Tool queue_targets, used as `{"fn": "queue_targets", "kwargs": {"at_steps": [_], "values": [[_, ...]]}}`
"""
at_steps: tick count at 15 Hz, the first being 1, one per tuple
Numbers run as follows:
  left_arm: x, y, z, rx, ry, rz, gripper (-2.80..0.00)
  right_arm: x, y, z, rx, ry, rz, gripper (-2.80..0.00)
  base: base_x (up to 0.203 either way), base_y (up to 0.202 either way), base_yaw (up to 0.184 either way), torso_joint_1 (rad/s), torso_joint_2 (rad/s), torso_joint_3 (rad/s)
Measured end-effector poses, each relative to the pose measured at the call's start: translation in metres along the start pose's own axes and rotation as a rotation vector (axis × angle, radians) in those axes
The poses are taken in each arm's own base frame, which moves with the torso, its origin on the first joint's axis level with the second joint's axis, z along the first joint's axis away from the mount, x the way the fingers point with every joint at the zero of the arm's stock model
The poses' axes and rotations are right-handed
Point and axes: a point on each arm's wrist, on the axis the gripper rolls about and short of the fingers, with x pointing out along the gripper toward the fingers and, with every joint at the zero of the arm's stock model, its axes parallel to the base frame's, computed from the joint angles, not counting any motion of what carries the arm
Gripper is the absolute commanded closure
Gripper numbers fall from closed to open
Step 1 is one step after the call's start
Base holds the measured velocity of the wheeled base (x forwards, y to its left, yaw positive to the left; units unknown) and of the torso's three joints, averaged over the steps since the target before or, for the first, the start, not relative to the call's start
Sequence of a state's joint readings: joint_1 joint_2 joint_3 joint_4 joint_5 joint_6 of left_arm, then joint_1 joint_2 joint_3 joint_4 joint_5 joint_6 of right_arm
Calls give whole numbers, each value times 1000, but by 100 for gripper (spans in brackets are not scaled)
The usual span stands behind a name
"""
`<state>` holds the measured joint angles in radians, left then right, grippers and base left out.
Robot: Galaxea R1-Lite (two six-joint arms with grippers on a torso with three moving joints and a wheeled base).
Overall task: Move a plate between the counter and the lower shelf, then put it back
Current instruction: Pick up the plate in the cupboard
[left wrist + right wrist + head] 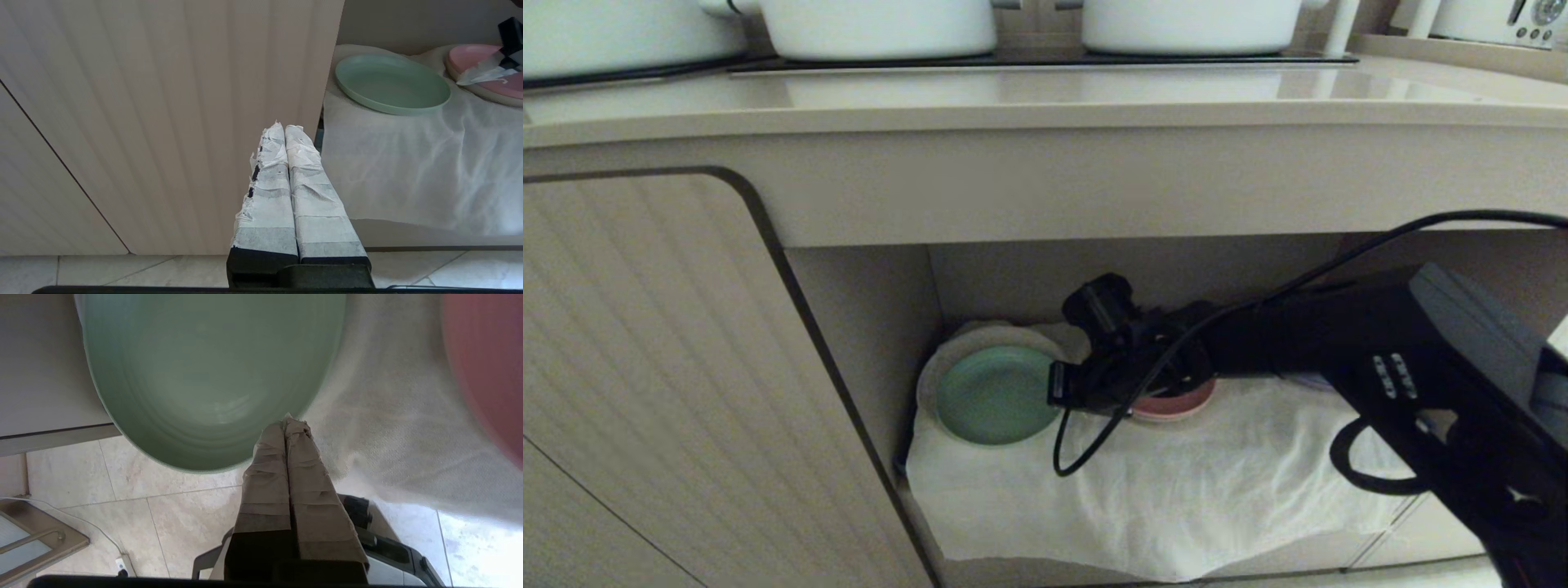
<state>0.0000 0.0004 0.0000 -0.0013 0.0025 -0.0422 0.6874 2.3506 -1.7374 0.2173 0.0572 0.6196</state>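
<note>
Several plates lie on the cloth (pixel 1160 498) of the lower shelf (pixel 866 327): the plate (pixel 995 395) in pale mint green sits toward the left wall of the recess, flat on the wrinkled white cloth, and a pink plate (pixel 1176 404) lies just to its right, partly hidden behind the arm. The right arm reaches into the recess from the right, and the right end effector (pixel 288 426) has its two taped fingers (pixel 304 486) pressed together with no gap and nothing between them. In the right wrist view their tips lie against the edge of the green plate; whether they touch the rim or stand just off it cannot be told. The left end effector (pixel 284 130) hangs outside the recess, in front of the ribbed cupboard door (pixel 645 367), its taped fingers likewise closed flat against each other and empty, well apart from the plates. Above the recess runs the surface (pixel 1045 102), a beige worktop carrying white pots (pixel 878 24) on a black hob panel (pixel 1029 59).
</note>
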Motion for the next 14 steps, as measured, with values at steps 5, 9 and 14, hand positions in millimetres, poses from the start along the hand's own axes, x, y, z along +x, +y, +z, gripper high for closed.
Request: {"fn": "queue_targets", "kwargs": {"at_steps": [5,9,14], "values": [[0,0,0,0,0,0,0,0,1,1,-1,-6,3,-280,0,0,0,0,0,0],[0,0,0,0,0,0,0,0,1,2,-4,-27,-12,-280,0,0,0,0,0,0],[0,0,0,0,0,0,0,1,2,3,-5,-40,-2,-280,0,0,0,0,0,0]]}}
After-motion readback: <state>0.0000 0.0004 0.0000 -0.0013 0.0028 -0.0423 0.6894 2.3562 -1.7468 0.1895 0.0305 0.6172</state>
